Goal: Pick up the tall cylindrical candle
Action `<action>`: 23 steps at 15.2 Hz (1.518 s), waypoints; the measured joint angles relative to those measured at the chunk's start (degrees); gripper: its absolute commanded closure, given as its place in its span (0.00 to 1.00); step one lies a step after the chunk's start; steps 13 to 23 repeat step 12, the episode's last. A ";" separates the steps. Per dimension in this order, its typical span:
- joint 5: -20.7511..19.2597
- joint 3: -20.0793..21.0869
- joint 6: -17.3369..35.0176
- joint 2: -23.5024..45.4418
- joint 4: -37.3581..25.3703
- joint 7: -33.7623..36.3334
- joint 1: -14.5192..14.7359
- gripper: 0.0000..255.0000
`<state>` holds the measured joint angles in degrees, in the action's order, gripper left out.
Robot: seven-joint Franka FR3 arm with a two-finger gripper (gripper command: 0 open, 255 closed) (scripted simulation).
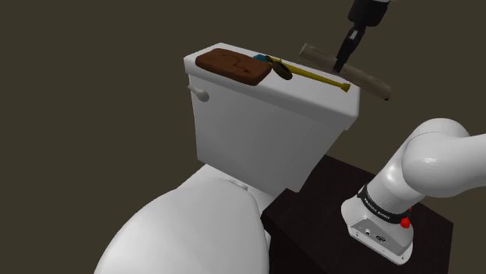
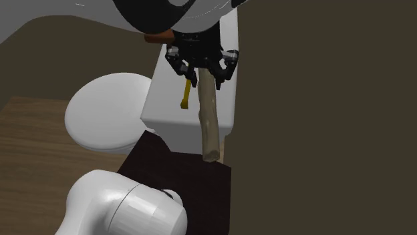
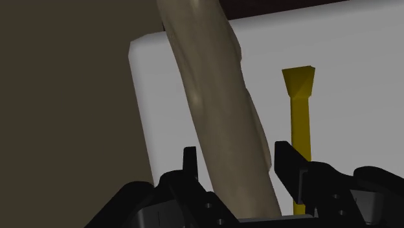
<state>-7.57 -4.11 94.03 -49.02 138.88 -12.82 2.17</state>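
Note:
The tall candle (image 1: 366, 79) is a long beige cylinder, lying nearly level above the far edge of the white toilet tank lid (image 1: 311, 97), one end reaching past the tank's corner. My black gripper (image 1: 341, 66) comes down from above and is shut on the candle near its middle. In the second exterior view the candle (image 2: 208, 123) runs from the gripper (image 2: 202, 79) toward the camera, over the tank's edge. In the wrist view the candle (image 3: 220, 110) runs away from the gripper (image 3: 236, 159), clasped between the fingers (image 3: 189, 162).
On the tank lid lie a brown block (image 1: 234, 66), a small blue item (image 1: 261, 57) and a yellow-handled tool (image 1: 315, 76). The white toilet seat lid (image 1: 187, 226) is below. My dark stand (image 1: 327, 226) sits beside the toilet. A dark olive wall (image 2: 321, 100) is close behind the tank.

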 measured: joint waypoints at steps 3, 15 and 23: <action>0.10 0.06 -2.01 0.90 -2.92 -0.24 0.03 1.00; 0.44 0.41 -7.80 3.18 -11.00 -0.73 0.12 1.00; 0.44 0.41 -7.80 3.18 -11.00 -0.73 0.12 1.00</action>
